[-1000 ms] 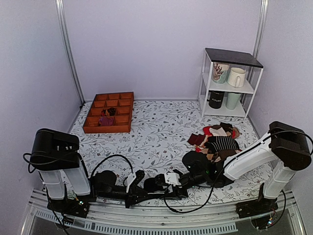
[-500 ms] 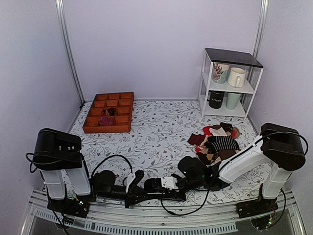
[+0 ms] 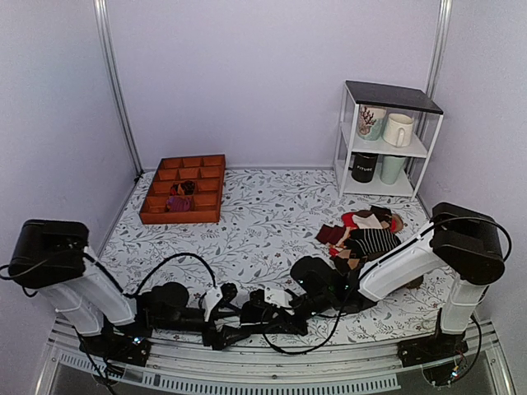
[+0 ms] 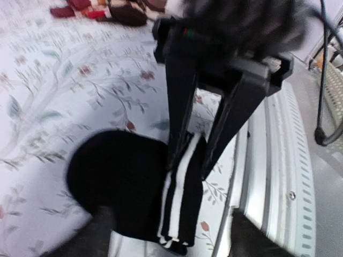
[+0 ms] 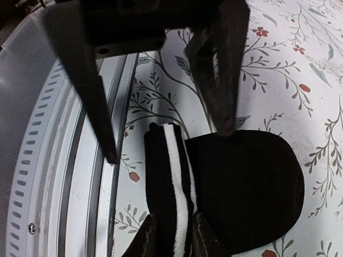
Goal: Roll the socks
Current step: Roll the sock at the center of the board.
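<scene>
The socks [image 5: 241, 187] lie flat on the flowered cloth by the table's near edge, black, their white-striped end [image 5: 174, 171] folded into a narrow roll. My right gripper [image 5: 174, 222] is shut on that striped roll, one finger on each side. My left gripper [image 4: 171, 225] faces it from the other side, open wide, its blurred fingers [image 4: 99, 227] astride the socks [image 4: 120, 179] without touching the roll. In the top view both grippers meet low at the front centre, the left gripper [image 3: 230, 317] beside the right gripper [image 3: 255, 311]; the socks are hidden among them there.
A metal rail [image 5: 69, 176] runs along the table edge right beside the roll. A pile of mixed socks [image 3: 366, 239] lies at the right. An orange compartment tray [image 3: 183, 189] sits at the back left, and a white shelf [image 3: 387, 140] with mugs at the back right.
My left gripper has gone from shut to wide open, and its arm has swung lower and leftward. The right gripper has narrowed onto the striped roll and moved slightly lower.
</scene>
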Action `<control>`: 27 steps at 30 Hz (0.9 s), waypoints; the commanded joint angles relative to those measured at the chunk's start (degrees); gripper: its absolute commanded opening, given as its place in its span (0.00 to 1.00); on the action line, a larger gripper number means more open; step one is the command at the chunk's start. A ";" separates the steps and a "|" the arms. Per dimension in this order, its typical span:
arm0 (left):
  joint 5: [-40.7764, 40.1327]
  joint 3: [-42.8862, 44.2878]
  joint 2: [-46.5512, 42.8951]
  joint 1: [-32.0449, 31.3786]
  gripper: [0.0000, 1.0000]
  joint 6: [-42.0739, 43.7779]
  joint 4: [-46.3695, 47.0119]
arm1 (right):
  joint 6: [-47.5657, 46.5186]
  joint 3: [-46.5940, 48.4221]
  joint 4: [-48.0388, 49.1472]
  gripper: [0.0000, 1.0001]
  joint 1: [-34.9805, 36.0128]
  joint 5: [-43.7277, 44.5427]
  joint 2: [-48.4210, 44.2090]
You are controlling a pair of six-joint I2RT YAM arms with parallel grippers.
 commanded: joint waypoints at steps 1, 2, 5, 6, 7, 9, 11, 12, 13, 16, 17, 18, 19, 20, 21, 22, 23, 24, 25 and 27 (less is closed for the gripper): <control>-10.05 0.74 -11.76 -1.77 0.99 11.37 -17.00 | 5.11 0.02 -12.90 0.23 -1.58 -5.26 4.04; -11.86 0.82 -15.21 -1.85 0.99 12.89 -18.32 | 5.54 0.56 -14.29 0.23 -1.88 -5.85 4.26; -18.46 0.38 -21.61 -2.22 1.00 16.27 -20.49 | 7.45 1.60 -17.35 0.23 -2.53 -7.19 4.75; -20.34 -0.24 -23.52 -2.25 0.99 17.24 -19.96 | 8.09 1.92 -18.19 0.23 -2.68 -7.40 5.12; -21.71 -1.22 -25.18 -2.25 0.99 18.28 -18.96 | 8.48 2.12 -18.81 0.23 -2.91 -7.68 5.50; -24.29 -3.16 -28.35 -2.26 0.99 20.62 -16.84 | 9.19 2.55 -19.83 0.23 -2.98 -7.72 6.38; -27.59 -4.25 -30.47 -2.26 0.99 21.49 -14.62 | 9.60 2.71 -20.26 0.23 -3.06 -7.63 7.03; -31.02 -4.67 -30.91 -2.18 0.99 21.49 -12.92 | 9.69 2.87 -20.35 0.23 -3.07 -7.59 7.25; -33.77 -4.61 -31.10 -2.17 0.99 21.37 -12.12 | 9.81 2.95 -20.36 0.23 -3.07 -7.49 7.35; -36.20 -3.33 -31.01 -2.00 0.99 22.55 -13.53 | 10.16 3.39 -20.53 0.23 -3.10 -7.34 7.59; -34.84 -2.68 -30.90 -1.99 0.99 23.04 -14.69 | 10.32 3.55 -20.53 0.23 -3.17 -7.47 7.76; -32.88 -2.14 -30.82 -1.99 1.00 23.56 -15.59 | 10.48 3.76 -20.60 0.23 -3.22 -7.82 8.00; -29.25 -1.46 -30.97 -1.99 0.99 23.44 -17.57 | 10.57 4.17 -20.87 0.23 -3.27 -8.06 8.45; -25.00 -1.29 -31.02 -1.93 0.99 23.31 -18.42 | 10.62 4.58 -21.20 0.23 -3.46 -8.43 8.90; -22.13 -1.73 -30.55 -1.98 0.98 23.26 -17.43 | 10.63 4.96 -21.65 0.23 -3.63 -8.78 9.33; -20.24 -2.10 -29.93 -1.98 0.92 22.62 -16.56 | 10.66 5.35 -22.05 0.23 -3.69 -8.94 9.77; -18.93 -2.48 -29.10 -1.99 0.84 21.96 -15.71 | 10.64 5.72 -22.56 0.23 -3.91 -9.11 10.17; -17.47 -2.78 -28.04 -1.99 0.78 21.44 -15.04 | 10.63 6.26 -23.29 0.23 -4.10 -9.44 10.64; -16.18 -3.00 -26.99 -2.07 0.66 20.89 -14.40 | 11.42 6.73 -24.01 0.23 -4.37 -9.81 11.04; -13.32 -2.92 -24.71 -2.15 0.58 19.99 -13.60 | 12.67 7.53 -25.35 0.23 -4.94 -10.61 11.75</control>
